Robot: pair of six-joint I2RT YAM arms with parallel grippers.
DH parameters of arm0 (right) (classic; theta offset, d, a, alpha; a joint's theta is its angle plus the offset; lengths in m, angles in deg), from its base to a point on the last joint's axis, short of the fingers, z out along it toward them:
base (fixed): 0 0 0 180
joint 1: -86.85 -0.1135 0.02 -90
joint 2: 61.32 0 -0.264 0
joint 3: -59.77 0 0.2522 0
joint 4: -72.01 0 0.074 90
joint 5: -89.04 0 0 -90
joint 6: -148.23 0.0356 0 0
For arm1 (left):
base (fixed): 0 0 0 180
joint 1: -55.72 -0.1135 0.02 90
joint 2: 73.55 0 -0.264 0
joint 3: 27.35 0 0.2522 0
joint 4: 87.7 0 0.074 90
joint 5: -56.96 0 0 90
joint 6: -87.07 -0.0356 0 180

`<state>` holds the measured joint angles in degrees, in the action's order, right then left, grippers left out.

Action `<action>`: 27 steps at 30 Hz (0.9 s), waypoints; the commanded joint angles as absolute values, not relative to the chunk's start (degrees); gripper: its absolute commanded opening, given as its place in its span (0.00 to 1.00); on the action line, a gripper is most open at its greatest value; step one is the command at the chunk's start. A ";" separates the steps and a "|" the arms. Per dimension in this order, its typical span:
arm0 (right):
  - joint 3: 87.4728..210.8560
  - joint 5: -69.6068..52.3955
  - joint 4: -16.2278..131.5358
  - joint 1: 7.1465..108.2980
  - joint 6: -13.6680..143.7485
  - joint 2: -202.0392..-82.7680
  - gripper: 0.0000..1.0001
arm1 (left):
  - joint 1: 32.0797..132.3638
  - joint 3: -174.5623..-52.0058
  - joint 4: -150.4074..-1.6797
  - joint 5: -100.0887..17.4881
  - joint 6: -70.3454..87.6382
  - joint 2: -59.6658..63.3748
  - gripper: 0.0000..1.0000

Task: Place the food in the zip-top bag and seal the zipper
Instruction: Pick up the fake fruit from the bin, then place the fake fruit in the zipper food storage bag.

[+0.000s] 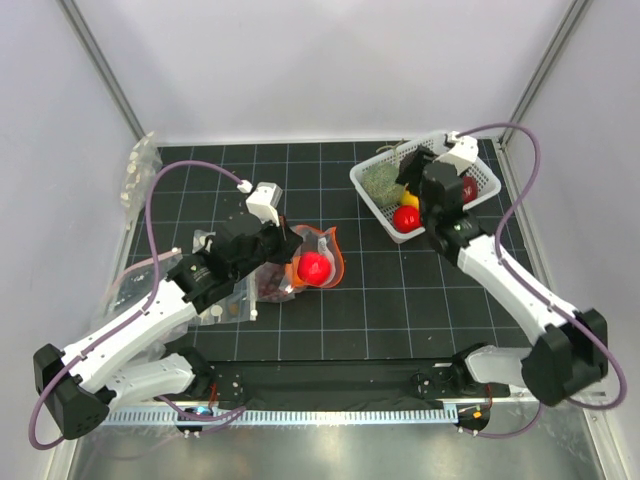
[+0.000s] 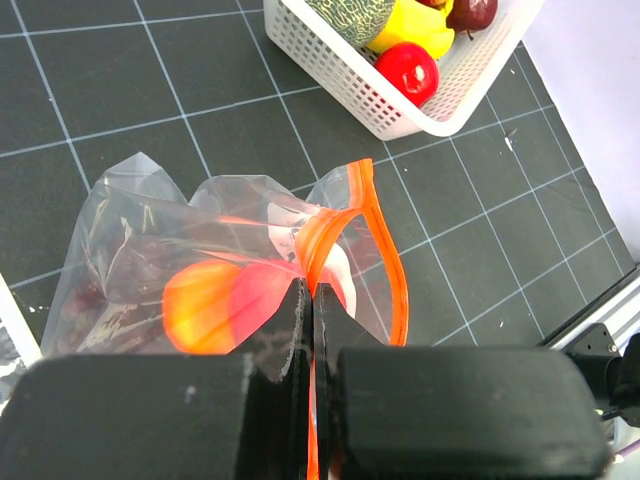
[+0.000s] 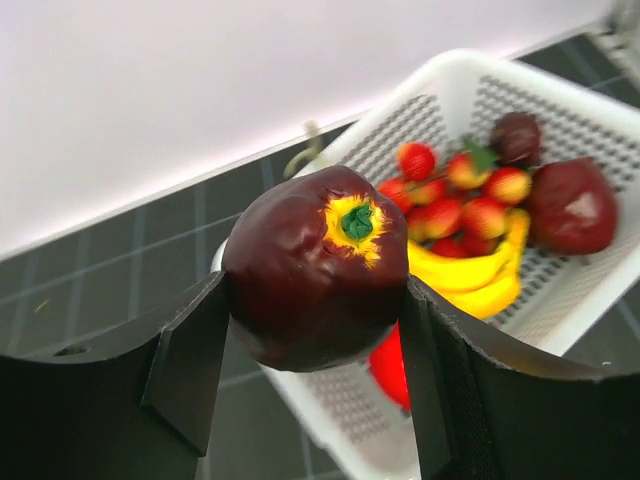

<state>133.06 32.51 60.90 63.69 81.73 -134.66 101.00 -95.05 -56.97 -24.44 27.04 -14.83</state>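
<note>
The zip-top bag (image 2: 150, 230) lies on the black grid mat, its mouth held up and apart. My left gripper (image 2: 313, 295) is shut on the bag's red-orange zipper (image 2: 385, 260). A red ball (image 1: 314, 266) and an orange ball (image 2: 200, 305) of food sit inside the bag. My right gripper (image 3: 315, 292) is shut on a glossy dark red toy fruit (image 3: 300, 250) with a yellow-green stem spot, lifted above the white basket (image 3: 470, 65). In the top view the right gripper (image 1: 418, 192) hangs over the basket (image 1: 365, 185), hiding that fruit.
The basket at the back right holds a yellow banana (image 3: 470, 280), small strawberries (image 3: 450, 200), another dark red fruit (image 3: 570, 205), a bright red ball (image 1: 405, 218) and a green melon (image 1: 380, 178). Clear bags of white discs (image 1: 135, 170) lie at the far left.
</note>
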 commanded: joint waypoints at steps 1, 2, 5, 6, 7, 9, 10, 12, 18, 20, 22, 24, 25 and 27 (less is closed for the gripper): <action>128.22 24.10 62.20 60.85 83.54 -127.00 0.36 | 101.16 -95.43 -59.70 -22.94 26.69 -15.98 0.00; 127.24 20.34 62.20 60.22 84.15 -123.67 0.36 | 101.16 -95.43 -59.53 -22.41 26.42 -16.16 0.00; 122.34 13.04 62.81 58.99 86.43 -118.56 0.35 | 101.16 -95.43 -59.18 -20.74 25.98 -16.07 0.00; 120.83 7.88 65.08 58.64 87.31 -115.49 0.33 | 101.16 -95.43 -59.17 -20.13 25.90 -15.90 0.00; 118.12 5.30 66.41 58.20 87.58 -114.25 0.33 | 101.07 -95.43 -59.17 -19.86 25.81 -15.98 0.00; 116.60 -2.40 69.04 57.23 88.11 -111.96 0.32 | 101.16 -95.69 -58.74 -19.77 25.72 -15.98 0.00; 116.07 -4.81 69.58 56.88 88.02 -111.60 0.31 | 101.16 -95.78 -58.65 -19.42 25.63 -15.98 0.00; 115.90 -11.46 71.34 55.30 86.62 -111.42 0.31 | 101.07 -95.69 -58.30 -18.72 25.54 -16.51 0.00; 113.70 -20.13 78.02 48.98 81.62 -112.21 0.31 | 101.07 -95.43 -57.94 -16.52 25.72 -17.83 0.00; 114.22 -20.48 77.94 45.81 78.64 -113.34 0.31 | 101.16 -95.34 -57.86 -16.51 25.81 -17.92 0.00; 114.57 -20.56 78.11 42.65 76.96 -114.67 0.31 | 101.16 -95.26 -57.86 -16.43 25.89 -18.18 0.00; 114.75 -19.08 78.38 40.36 74.41 -116.77 0.31 | 101.16 -95.34 -57.94 -16.25 26.07 -18.53 0.00; 114.75 -18.29 78.55 38.44 73.70 -117.56 0.31 | 101.07 -95.17 -57.94 -16.34 26.24 -18.88 0.00; 114.66 -15.83 79.52 37.02 72.47 -120.46 0.31 | 101.07 -94.99 -58.21 -16.95 26.68 -19.93 0.00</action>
<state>113.67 -17.57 75.35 39.17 76.97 -117.88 101.00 -94.96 -55.85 -17.64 26.61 -17.28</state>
